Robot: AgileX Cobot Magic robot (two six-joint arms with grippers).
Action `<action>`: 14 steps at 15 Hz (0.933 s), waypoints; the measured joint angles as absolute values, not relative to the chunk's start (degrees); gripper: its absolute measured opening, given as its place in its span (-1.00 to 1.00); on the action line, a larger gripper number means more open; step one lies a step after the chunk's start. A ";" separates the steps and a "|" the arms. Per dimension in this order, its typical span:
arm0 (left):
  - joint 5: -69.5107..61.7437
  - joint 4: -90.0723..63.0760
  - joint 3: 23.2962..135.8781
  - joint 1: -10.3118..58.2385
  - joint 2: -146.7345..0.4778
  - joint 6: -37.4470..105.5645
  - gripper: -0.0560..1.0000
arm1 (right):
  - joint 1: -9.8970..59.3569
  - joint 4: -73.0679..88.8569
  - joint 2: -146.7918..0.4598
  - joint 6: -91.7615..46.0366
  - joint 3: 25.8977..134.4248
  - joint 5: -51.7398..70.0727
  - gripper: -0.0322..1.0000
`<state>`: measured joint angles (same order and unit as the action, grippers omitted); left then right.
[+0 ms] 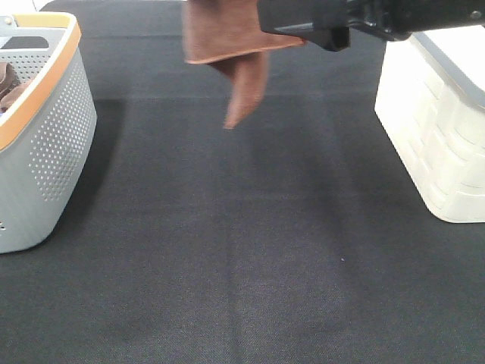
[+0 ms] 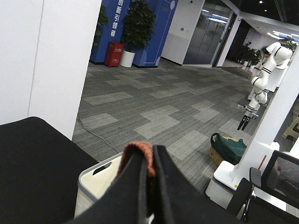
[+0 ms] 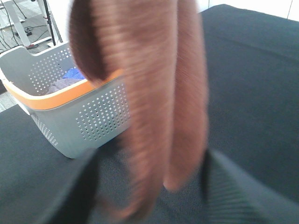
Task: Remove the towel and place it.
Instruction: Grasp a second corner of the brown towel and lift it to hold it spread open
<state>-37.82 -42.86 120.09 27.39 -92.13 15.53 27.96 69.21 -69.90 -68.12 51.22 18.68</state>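
Note:
The reddish-brown towel [image 1: 227, 38] hangs in the air over the far middle of the black table, one corner drooping to a point. In the left wrist view a fold of the towel [image 2: 138, 149] pokes out between the tips of my left gripper [image 2: 152, 151], which is shut on it. This gripper itself is out of the high view. My right gripper [image 1: 292, 30] reaches in from the right at the towel's right side. In the right wrist view the towel [image 3: 154, 93] hangs between the blurred, spread fingers of the right gripper [image 3: 152, 161], which looks open.
A grey perforated basket [image 1: 53, 136] with an orange rim stands at the left, the same basket [image 3: 93, 116] showing cloths inside. A white basket [image 1: 432, 114] stands at the right, also seen below my left gripper as the white basket [image 2: 93, 182]. The black table [image 1: 242, 250] lies between them.

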 joint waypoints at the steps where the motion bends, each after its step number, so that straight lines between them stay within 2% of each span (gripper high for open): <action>1: -37.82 -42.86 120.09 27.39 -92.13 15.53 -0.88 | 27.96 69.21 -69.90 -68.07 51.28 18.45 -0.06; 3: -37.82 -42.86 120.09 27.39 -92.13 15.53 -0.88 | 27.96 69.21 -69.90 -68.07 51.28 18.28 -0.46; 4: -37.82 -42.86 120.09 27.39 -92.13 15.53 -0.88 | 27.96 69.21 -69.90 -68.07 51.28 18.28 -0.46; 6: -37.82 -42.69 120.09 27.39 -92.13 15.53 -0.88 | 27.96 69.16 -69.90 -68.01 51.28 18.28 -0.89; 11: -38.16 -37.87 120.09 27.39 -92.13 15.36 -0.88 | 27.96 66.12 -69.90 -64.11 51.28 20.40 -0.94; 13: -41.25 -30.65 120.09 27.39 -92.13 11.57 -0.88 | 27.96 59.42 -69.90 -57.87 51.28 24.24 -0.94; 14: -43.89 -26.13 120.09 27.39 -92.25 9.00 -0.88 | 27.96 51.97 -69.90 -49.56 51.57 27.16 -0.94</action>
